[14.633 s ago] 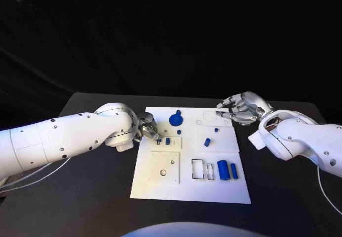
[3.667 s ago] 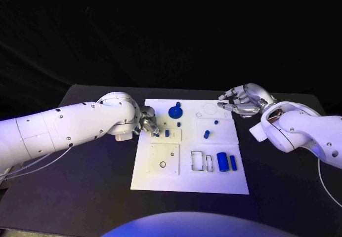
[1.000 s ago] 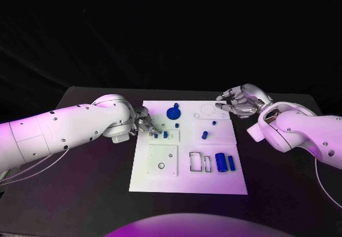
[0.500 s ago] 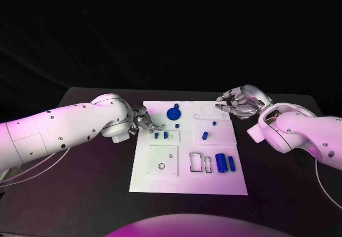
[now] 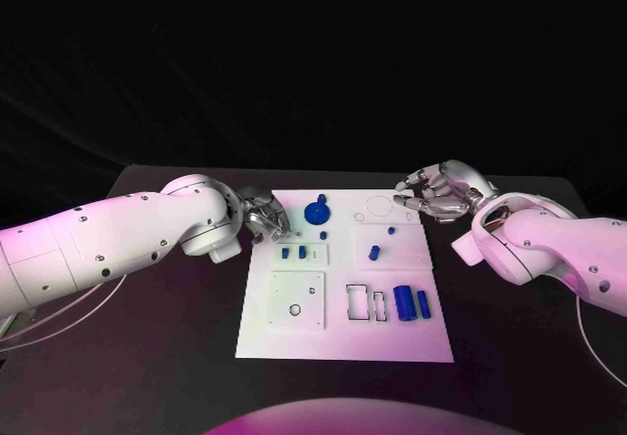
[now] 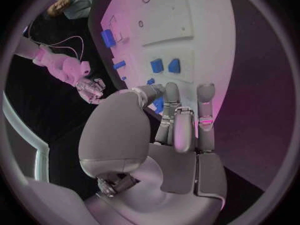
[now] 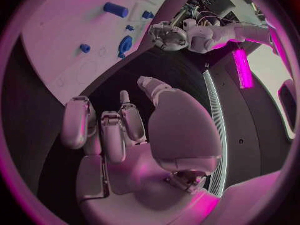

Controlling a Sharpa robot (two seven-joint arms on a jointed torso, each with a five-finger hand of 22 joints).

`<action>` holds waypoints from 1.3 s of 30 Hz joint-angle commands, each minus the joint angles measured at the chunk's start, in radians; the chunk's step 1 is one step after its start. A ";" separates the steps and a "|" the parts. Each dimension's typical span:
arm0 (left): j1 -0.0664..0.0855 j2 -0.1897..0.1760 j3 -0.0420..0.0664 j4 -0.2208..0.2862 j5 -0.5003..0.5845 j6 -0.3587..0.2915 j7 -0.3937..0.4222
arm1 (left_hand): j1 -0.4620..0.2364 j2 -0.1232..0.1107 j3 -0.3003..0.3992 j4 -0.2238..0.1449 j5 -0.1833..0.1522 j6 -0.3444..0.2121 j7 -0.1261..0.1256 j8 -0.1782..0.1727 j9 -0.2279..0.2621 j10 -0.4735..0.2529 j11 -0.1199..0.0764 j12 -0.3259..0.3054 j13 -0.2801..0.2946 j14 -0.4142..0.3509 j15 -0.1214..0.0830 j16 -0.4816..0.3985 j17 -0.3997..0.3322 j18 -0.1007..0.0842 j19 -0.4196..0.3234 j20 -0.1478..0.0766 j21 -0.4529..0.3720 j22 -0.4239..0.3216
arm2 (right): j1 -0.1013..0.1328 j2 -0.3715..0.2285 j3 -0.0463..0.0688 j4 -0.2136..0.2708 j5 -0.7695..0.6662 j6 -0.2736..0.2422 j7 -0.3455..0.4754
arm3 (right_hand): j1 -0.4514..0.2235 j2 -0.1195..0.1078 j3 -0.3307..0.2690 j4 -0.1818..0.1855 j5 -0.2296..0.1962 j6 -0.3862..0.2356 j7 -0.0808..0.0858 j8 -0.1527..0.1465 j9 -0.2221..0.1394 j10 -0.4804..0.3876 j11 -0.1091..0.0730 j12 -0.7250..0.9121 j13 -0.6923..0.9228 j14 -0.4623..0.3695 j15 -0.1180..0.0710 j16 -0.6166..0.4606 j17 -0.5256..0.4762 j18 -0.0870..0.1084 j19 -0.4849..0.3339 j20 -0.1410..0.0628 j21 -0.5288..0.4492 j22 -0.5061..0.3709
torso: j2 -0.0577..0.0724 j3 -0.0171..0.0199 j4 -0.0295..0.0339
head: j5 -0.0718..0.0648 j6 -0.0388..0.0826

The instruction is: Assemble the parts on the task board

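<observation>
white flat task board (image 5: 392,337) mid black table (image 5: 157,362) | two small blue peg parts (image 5: 293,253) on its far-left panel, just right of and nearer than left hand (image 5: 265,220), released, fingers apart | right hand (image 5: 438,192) curled, holding nothing, well apart at far right

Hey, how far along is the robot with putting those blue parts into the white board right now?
Partly done, it seems. Two small blue pieces stand in the task board's upper-left panel, and the blue disc sits near the far edge. Nothing is in hand: the left hand hovers beside that panel and the right hand hangs at the far right corner. The two blue cylinders lie beside empty rectangular slots.
</observation>
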 commanded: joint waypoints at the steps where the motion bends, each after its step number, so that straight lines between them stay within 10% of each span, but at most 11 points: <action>1: 0.001 0.005 0.002 0.012 -0.002 -0.110 0.255 | 0.029 -0.007 0.071 -0.053 -0.078 -0.032 0.035 -0.055 -0.050 -0.074 0.033 -0.087 -0.071 -0.085 0.025 -0.084 -0.156 0.031 -0.094 0.022 -0.136 -0.064 | -0.001 -0.001 0.000 0.000 -0.003 0.001 0.010 | -0.005 -0.002 0.000 0.007 0.005 -0.007 0.000 0.002 0.001 -0.010 -0.002 -0.004 -0.003 0.086 -0.003 -0.005 0.187 0.010 -0.009 0.000 -0.009 0.018 | 0.001 -0.0010 0.0004 | -0.005 0.008; 5: 0.001 0.017 0.002 0.019 -0.094 -0.184 0.366 | -0.005 -0.030 0.063 -0.070 -0.129 -0.028 0.049 -0.093 -0.093 -0.080 0.050 -0.130 -0.123 -0.142 0.042 -0.133 -0.243 0.030 -0.110 0.041 -0.155 -0.067 | -0.001 -0.002 0.000 0.000 -0.003 0.001 0.011 | -0.005 -0.002 0.001 0.006 0.005 -0.007 0.000 0.002 0.001 -0.012 -0.002 -0.007 -0.006 0.086 -0.003 -0.006 0.185 0.011 -0.010 0.000 -0.010 0.017 | 0.001 0.0001 -0.0014 | -0.007 0.015; 11: 0.000 0.046 -0.004 0.020 -0.282 -0.245 0.448 | -0.031 -0.043 -0.006 -0.111 -0.121 -0.002 0.050 -0.161 -0.167 -0.082 0.053 -0.210 -0.223 -0.217 0.051 -0.218 -0.377 0.041 -0.120 0.054 -0.211 -0.092 | -0.001 -0.001 0.000 0.001 -0.003 0.000 0.013 | 0.002 -0.001 0.007 0.004 0.020 -0.008 0.000 0.002 0.002 -0.015 -0.002 -0.010 -0.009 0.085 -0.003 -0.007 0.184 0.011 -0.012 0.000 -0.015 0.014 | 0.002 -0.0004 -0.0028 | -0.008 0.020; 21: -0.001 0.112 -0.024 -0.048 -0.539 -0.159 0.440 | -0.012 -0.042 0.003 -0.187 -0.118 0.010 0.038 -0.215 -0.220 -0.134 0.078 -0.319 -0.335 -0.325 0.064 -0.334 -0.562 0.038 -0.134 0.064 -0.241 -0.088 | -0.001 0.004 0.000 0.000 -0.005 -0.008 0.025 | 0.005 -0.010 0.028 0.005 0.048 -0.012 -0.001 0.005 0.012 -0.147 -0.004 -0.190 -0.212 0.049 -0.006 -0.072 0.063 0.036 -0.074 -0.002 -0.131 -0.061 | 0.002 -0.0011 -0.0009 | -0.006 0.029; 39: -0.002 0.191 -0.042 -0.134 -0.644 -0.059 0.435 | -0.034 -0.039 -0.028 -0.192 -0.104 0.022 0.047 -0.232 -0.238 -0.157 0.083 -0.353 -0.382 -0.265 0.064 -0.273 -0.498 0.041 -0.116 0.069 -0.242 -0.077 | -0.001 0.007 0.000 0.000 -0.008 -0.013 0.028 | 0.006 -0.012 0.033 0.004 0.065 -0.012 -0.002 0.006 0.015 -0.148 -0.005 -0.200 -0.224 0.050 -0.007 -0.073 0.063 0.035 -0.072 -0.003 -0.133 -0.062 | 0.002 -0.0012 -0.0013 | -0.012 0.021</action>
